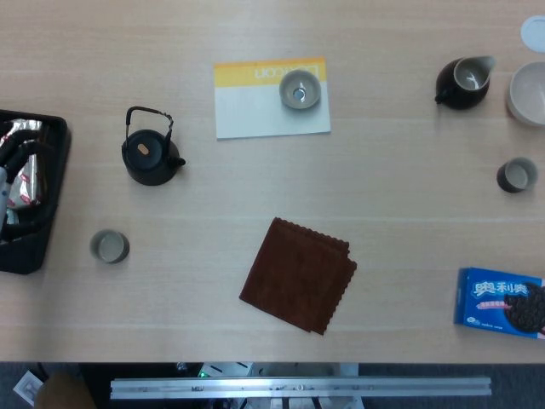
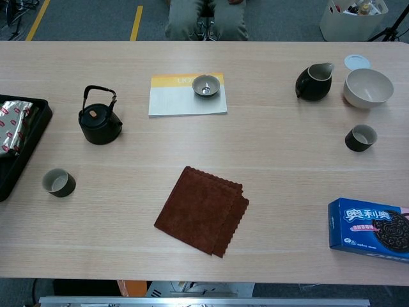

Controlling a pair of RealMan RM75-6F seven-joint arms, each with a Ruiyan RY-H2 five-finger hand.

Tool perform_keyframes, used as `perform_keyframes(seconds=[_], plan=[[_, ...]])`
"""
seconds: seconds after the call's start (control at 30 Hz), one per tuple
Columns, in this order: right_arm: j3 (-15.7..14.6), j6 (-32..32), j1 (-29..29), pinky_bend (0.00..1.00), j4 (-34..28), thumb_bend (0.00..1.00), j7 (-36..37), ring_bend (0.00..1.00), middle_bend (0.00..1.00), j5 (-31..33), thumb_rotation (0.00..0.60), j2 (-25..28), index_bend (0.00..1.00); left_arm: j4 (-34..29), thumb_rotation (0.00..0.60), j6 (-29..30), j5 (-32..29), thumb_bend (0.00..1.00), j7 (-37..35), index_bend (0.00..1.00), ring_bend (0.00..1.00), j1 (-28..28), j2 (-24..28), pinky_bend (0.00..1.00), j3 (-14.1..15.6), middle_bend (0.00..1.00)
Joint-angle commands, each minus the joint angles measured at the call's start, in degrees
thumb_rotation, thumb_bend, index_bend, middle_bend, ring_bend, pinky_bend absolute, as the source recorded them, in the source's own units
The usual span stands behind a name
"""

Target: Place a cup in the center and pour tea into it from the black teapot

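Note:
The black teapot (image 1: 151,158) (image 2: 100,125) stands left of the middle, its handle up. Nearer the front edge, a small dark cup (image 1: 109,246) (image 2: 58,183) sits upright. A second dark cup (image 1: 515,175) (image 2: 360,137) stands at the right. A brown cloth (image 1: 298,274) (image 2: 202,210) lies at the centre. In the head view my left hand (image 1: 15,183) comes in at the left edge above the black tray (image 1: 34,256); its dark fingers are apart and hold nothing. The chest view does not show it. My right hand appears in neither view.
A small grey bowl (image 1: 300,89) rests on a yellow-and-white booklet (image 1: 264,115) at the back. A black pitcher (image 1: 462,83), a white bowl (image 1: 530,94) and a white lid (image 1: 533,32) stand back right. A blue cookie box (image 1: 501,302) lies front right. The tray holds a silver packet (image 2: 13,125).

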Motion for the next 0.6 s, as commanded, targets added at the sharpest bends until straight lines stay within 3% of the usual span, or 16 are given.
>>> perform_keyframes(seconds=[0.03, 0.13, 0.43, 0.6], plan=[[0.34, -0.93, 0.88, 0.02, -1.32, 0.26, -1.3, 0.01, 0.12, -0.05, 0.6, 0.17, 0.18, 1.22, 0.462, -2.51, -0.63, 0.25, -1.07, 0.27, 0.1, -2.65, -0.87, 0.05, -1.46, 0.2], [0.3, -1.81, 1.49, 0.02, -2.61, 0.26, -2.55, 0.01, 0.12, -0.19, 0.6, 0.28, 0.18, 2.06, 0.318, -5.4, -1.33, 0.22, -2.16, 0.27, 0.1, -5.28, -1.6, 0.05, -2.46, 0.21], [-0.6, -2.84, 2.09, 0.02, -4.1, 0.26, -4.04, 0.01, 0.12, -1.35, 0.6, 0.56, 0.18, 5.24, 0.027, -15.43, -4.89, 0.14, -4.99, 0.29, 0.17, -12.88, -4.55, 0.05, -3.94, 0.3], [-1.36, -3.63, 2.39, 0.02, -4.08, 0.26, -3.8, 0.01, 0.12, -2.18, 0.6, 0.43, 0.18, 7.87, 0.0, -19.41, -7.82, 0.13, -2.95, 0.29, 0.17, -16.27, -7.58, 0.02, -4.08, 0.29]])
